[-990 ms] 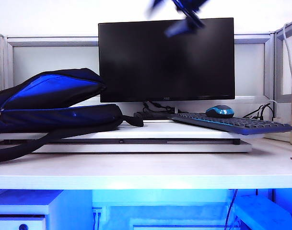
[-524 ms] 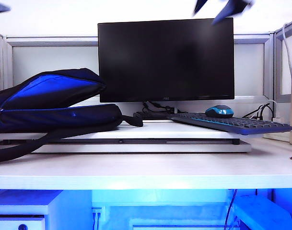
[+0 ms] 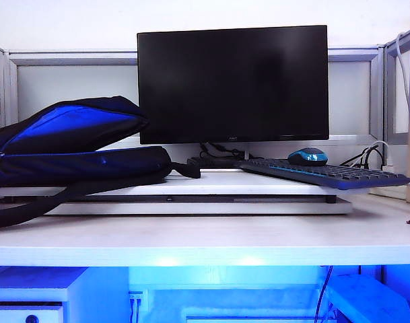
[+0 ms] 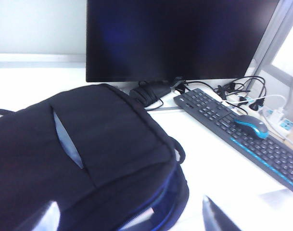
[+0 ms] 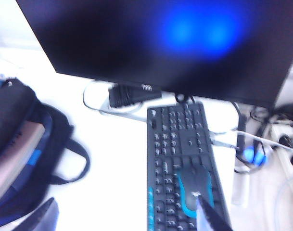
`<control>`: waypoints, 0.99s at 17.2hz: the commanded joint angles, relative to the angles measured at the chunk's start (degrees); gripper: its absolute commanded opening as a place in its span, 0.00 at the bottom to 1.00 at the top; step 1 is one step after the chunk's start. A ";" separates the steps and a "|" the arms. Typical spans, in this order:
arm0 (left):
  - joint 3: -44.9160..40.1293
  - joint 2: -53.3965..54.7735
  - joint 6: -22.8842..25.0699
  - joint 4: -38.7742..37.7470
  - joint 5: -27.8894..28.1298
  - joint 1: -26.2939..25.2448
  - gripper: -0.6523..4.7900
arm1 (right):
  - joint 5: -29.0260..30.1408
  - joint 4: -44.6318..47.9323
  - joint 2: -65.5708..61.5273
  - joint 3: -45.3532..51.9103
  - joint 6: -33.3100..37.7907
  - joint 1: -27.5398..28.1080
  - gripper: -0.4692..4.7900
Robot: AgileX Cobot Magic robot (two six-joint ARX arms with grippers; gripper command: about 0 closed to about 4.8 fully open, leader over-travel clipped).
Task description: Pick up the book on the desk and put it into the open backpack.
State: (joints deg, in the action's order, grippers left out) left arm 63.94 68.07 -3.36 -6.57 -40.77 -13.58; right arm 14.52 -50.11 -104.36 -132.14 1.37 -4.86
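The black backpack [image 3: 77, 155] with blue lining lies on its side at the left of the desk [image 3: 205, 242], its mouth gaping. In the right wrist view the pale pinkish book [image 5: 12, 153] sits inside the backpack [image 5: 21, 120]. A pale sliver of it [image 4: 139, 220] shows in the blue-lined mouth in the left wrist view. My left gripper [image 4: 132, 219] hovers open above the backpack [image 4: 88, 154], holding nothing. My right gripper [image 5: 124, 219] is open over the white board between backpack and keyboard, also holding nothing. Neither gripper shows in the exterior view.
A black monitor [image 3: 233, 84] stands at the back. A black and blue keyboard [image 3: 326, 173] with a blue mouse [image 3: 308, 156] resting on it lies at the right on a white raised board [image 3: 211, 202]. Cables [image 4: 242, 89] and a power strip sit behind the keyboard.
In the exterior view the blurred dark arm shapes along the top edge have risen out of the picture. The backpack, keyboard and mouse have not moved.
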 commanded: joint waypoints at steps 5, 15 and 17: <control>0.17 -14.53 0.70 -3.28 0.28 -0.02 0.79 | 0.00 8.37 0.57 13.25 -0.59 2.01 0.76; 0.17 -20.63 2.93 -12.00 0.70 0.07 0.73 | 2.51 19.15 7.41 33.70 -2.45 5.68 0.70; 0.15 -20.81 3.65 -13.64 1.14 0.33 0.73 | 3.63 23.76 14.62 44.28 -1.62 7.58 0.70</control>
State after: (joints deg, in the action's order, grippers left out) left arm 64.01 47.51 -0.75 -19.57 -40.14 -13.30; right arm 17.23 -30.24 -92.90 -89.95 -0.93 2.11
